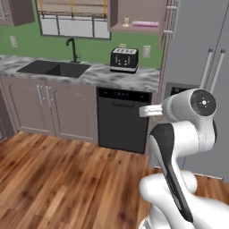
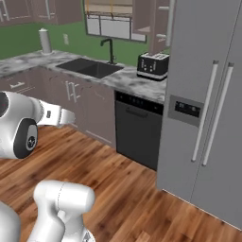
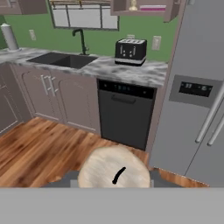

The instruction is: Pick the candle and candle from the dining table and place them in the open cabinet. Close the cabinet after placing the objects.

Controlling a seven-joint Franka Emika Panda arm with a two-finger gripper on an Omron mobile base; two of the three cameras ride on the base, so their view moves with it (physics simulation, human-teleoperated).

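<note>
Fingers sit clamped on the cream candle (image 3: 114, 173), mostly hidden beneath it in the hand view. From above, the candle is a pale round disc with a short curved black wick at its centre, low in the frame and over the wooden floor (image 3: 39, 144).

The arm (image 1: 179, 147) is folded at the near right, with its elbow raised and its white forearm reaching level toward the kitchen units. The hand looks straight at the dishwasher front, well below and apart from the cabinet.

The cabinet (image 1: 117, 13) hangs far up on the green wall, open, its shelf exposed. A second candle (image 1: 126, 21), small and tan, stands upright on the left of that shelf, and a flat pink item (image 1: 145, 24) lies to its right.

Below runs the marbled tabletop (image 1: 134, 78) with a black sink (image 1: 53, 68), a dark faucet (image 1: 71, 49) and a black toaster (image 1: 124, 59). A black dishwasher (image 1: 123, 120) sits under it. A tall grey refrigerator (image 2: 208, 94) stands to the right, just beside the cabinet. A paper towel roll (image 2: 45, 41) stands far left.
</note>
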